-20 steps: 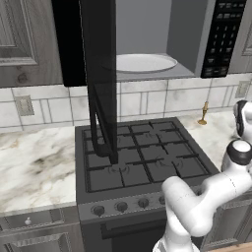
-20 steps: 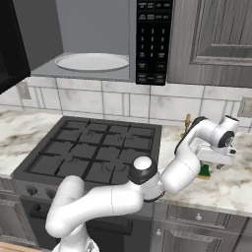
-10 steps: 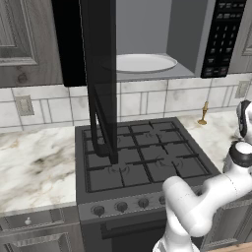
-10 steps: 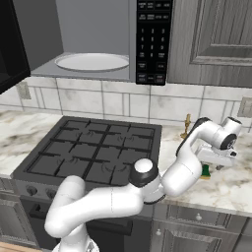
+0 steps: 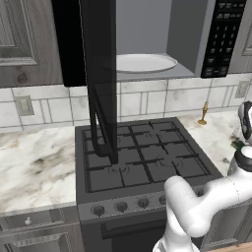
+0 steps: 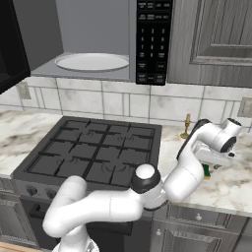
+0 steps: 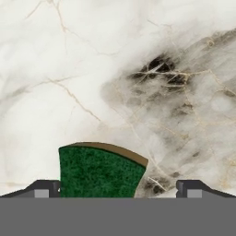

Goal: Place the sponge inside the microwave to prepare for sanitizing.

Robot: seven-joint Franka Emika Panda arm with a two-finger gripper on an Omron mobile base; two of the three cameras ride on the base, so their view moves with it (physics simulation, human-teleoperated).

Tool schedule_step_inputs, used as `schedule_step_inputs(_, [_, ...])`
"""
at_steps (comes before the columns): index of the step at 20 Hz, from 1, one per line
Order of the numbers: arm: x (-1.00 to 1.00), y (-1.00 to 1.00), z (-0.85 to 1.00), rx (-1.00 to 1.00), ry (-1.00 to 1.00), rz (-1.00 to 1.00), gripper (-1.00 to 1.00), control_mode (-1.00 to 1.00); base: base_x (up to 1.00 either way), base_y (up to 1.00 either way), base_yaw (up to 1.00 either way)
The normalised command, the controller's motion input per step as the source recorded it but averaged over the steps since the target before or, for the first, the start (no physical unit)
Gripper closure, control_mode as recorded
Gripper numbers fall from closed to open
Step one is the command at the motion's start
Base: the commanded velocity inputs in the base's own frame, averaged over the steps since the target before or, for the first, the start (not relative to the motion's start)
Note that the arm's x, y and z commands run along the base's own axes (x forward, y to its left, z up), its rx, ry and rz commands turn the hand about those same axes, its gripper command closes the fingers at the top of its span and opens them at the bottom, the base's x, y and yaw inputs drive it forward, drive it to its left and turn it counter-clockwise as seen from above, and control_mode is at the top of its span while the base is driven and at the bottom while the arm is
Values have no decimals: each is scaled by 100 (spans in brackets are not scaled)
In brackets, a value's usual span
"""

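The sponge (image 7: 99, 170), green scouring side up, lies flat on the marble counter right of the stove. My gripper (image 7: 118, 190) hangs just above it, open, a fingertip (image 7: 44, 188) on each side and nothing held. From the right base view, the sponge (image 6: 206, 171) peeks out under the gripper (image 6: 215, 165). A sliver of green sponge (image 5: 236, 145) also shows beside the hand in the left base view. The microwave (image 6: 152, 39) hangs above the stove with its door (image 5: 101, 74) swung open. Its white turntable plate (image 6: 92, 61) is bare.
A black gas stove (image 6: 93, 150) sits below the microwave. A slim brass stand (image 6: 186, 127) is at the backsplash just left of my hand. Grey cabinets (image 6: 211, 44) flank the microwave. The open door (image 5: 101, 74) juts out over the stove's left burners.
The hand has drifted slightly to the right over the counter. The jaws stay wide and the sponge has not moved.
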Motion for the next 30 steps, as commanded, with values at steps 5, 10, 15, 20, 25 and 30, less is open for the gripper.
schedule_step_inputs(5, [-6, 14, -12, -12, -12, -5, -100, -100, 0, 0, 0])
schedule_step_inputs(10, [-5, 20, -17, -16, -8, -3, -100, -100, 0, 0, 0])
schedule_step_inputs(15, [0, 9, -19, -15, -2, -2, -100, -100, 0, 0, 0])
schedule_step_inputs(20, [0, -2, -27, -8, 0, -4, -100, -100, 0, 0, 0])
schedule_step_inputs(25, [1, -6, -30, -1, 2, -3, -100, -100, 0, 0, 0])
schedule_step_inputs(30, [-5, -10, -14, 0, 3, 0, 100, -100, 0, 0, 0])
